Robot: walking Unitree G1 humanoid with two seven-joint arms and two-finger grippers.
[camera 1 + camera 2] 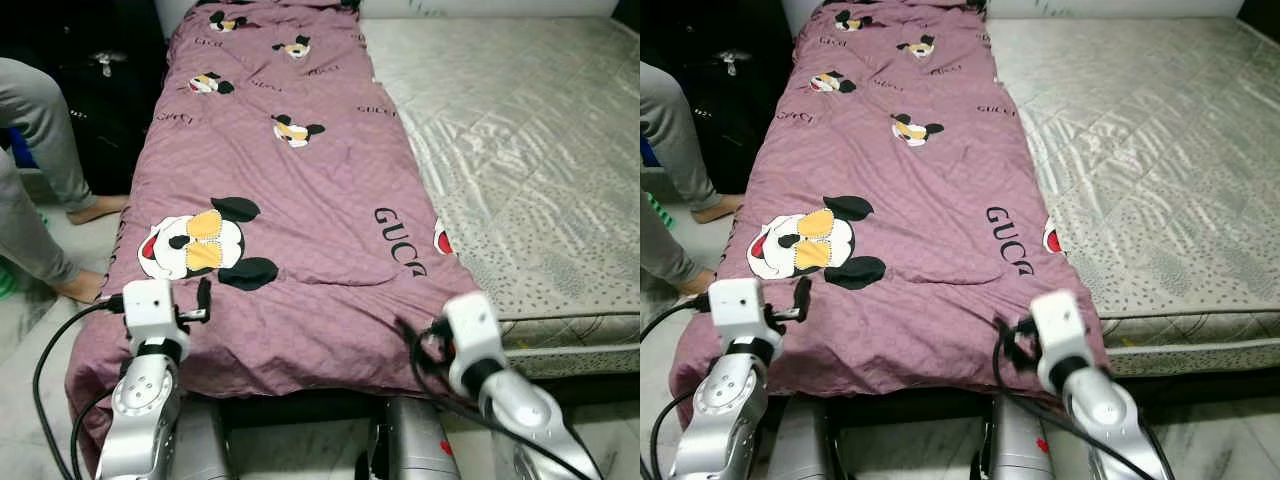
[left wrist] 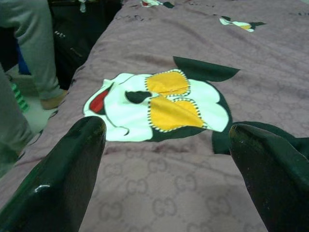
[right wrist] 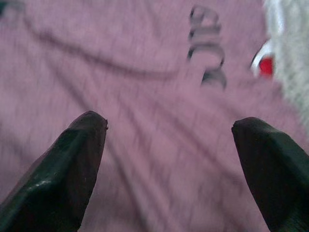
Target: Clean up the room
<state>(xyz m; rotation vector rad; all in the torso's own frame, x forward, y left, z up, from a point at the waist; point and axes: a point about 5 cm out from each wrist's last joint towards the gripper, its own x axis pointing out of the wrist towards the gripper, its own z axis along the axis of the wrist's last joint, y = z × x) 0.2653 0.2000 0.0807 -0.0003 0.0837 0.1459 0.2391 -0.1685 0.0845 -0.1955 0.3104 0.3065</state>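
A mauve quilt [image 1: 300, 190] printed with cartoon mouse heads and black lettering lies folded lengthwise along the left half of the bed, running from the near edge to the far end. Its near end hangs over the front of the mattress, and its left side drapes over the bed's left edge toward the floor. The largest mouse print [image 1: 200, 243] sits near the front left; a line of black lettering [image 1: 400, 240] lies near the front right.

The left gripper [image 2: 166, 145] hovers just above the quilt's near left corner, fingers spread wide, pointing at the big mouse print. The right gripper [image 3: 169, 140] is at the quilt's near right corner, just by its right edge, also spread wide and holding nothing; the wrist view there is blurred.

To the right of the quilt the bare grey patterned mattress [image 1: 520, 150] is exposed. On the far left a person in grey trousers [image 1: 40, 130] sits with bare feet on the tiled floor [image 1: 25, 320], beside a dark bag [image 1: 105, 80].
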